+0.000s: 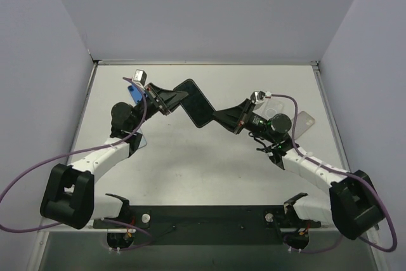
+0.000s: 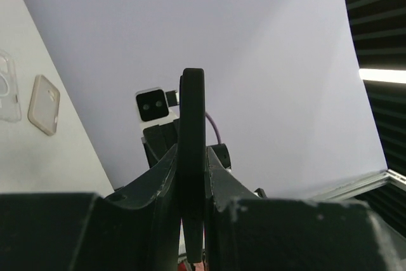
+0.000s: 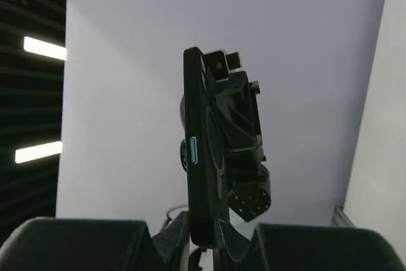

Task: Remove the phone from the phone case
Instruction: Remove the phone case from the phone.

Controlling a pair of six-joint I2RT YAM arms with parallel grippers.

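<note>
A black phone in its black case (image 1: 196,103) is held in the air over the middle of the table, one end in each gripper. My left gripper (image 1: 174,98) is shut on its upper-left end and my right gripper (image 1: 222,117) on its lower-right end. In the left wrist view the cased phone (image 2: 192,125) stands edge-on, clamped by the left gripper (image 2: 192,166). In the right wrist view the cased phone (image 3: 200,157) shows edge-on with a bluish side button, pinched at its bottom by the right gripper (image 3: 204,230). I cannot tell phone from case.
A clear case (image 1: 276,107) and a tan case (image 1: 304,122) lie on the table at the right; both also show in the left wrist view, the clear case (image 2: 7,90) and the tan case (image 2: 44,104). A blue flat object (image 1: 135,93) sits behind the left arm. Walls enclose the table.
</note>
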